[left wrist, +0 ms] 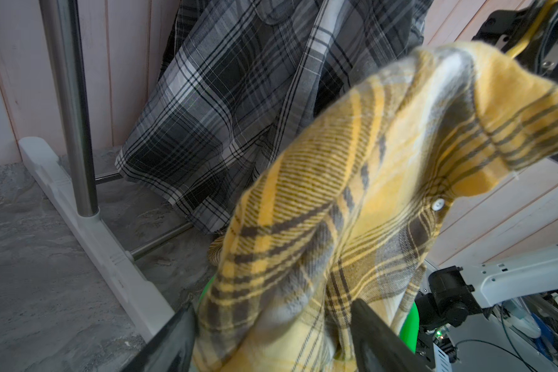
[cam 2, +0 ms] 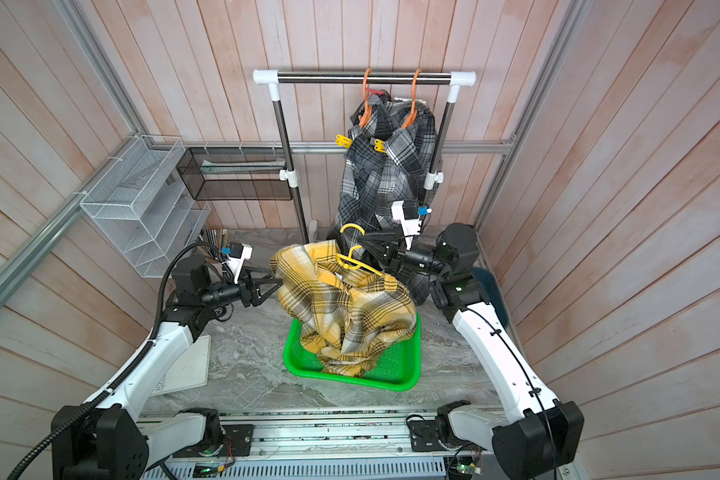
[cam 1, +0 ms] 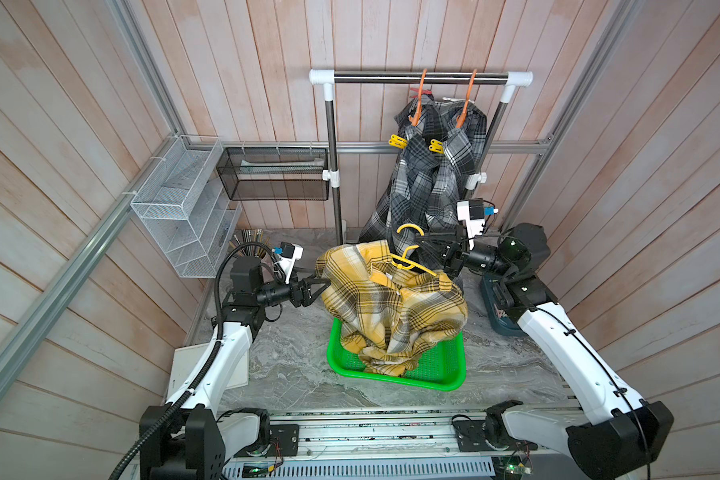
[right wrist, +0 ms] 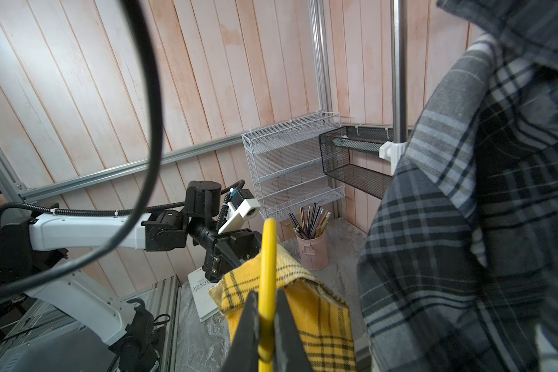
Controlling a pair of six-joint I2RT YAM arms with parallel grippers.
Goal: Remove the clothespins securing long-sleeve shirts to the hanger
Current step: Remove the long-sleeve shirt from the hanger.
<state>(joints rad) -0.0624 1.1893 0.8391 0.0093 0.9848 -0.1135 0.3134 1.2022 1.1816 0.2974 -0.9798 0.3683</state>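
Right gripper (right wrist: 266, 294) was clamped on the yellow hanger (right wrist: 268, 251), left gripper (left wrist: 273, 309) had its jaws spread wide around the yellow shirt (cam 1: 391, 303) slumped over the green basket (cam 1: 441, 374). Two yellow clothespins (cam 1: 398, 141) sat on the grey shirts (cam 1: 433, 178) up on the rack (cam 1: 420, 76). My worry: loose fabric could snag the hanger or slide onto the table (cam 1: 292, 365)

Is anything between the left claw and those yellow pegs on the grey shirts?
Yes. The yellow shirt, on the yellow hanger that the right gripper holds, hangs directly before the open left gripper, blocking the clothespins.
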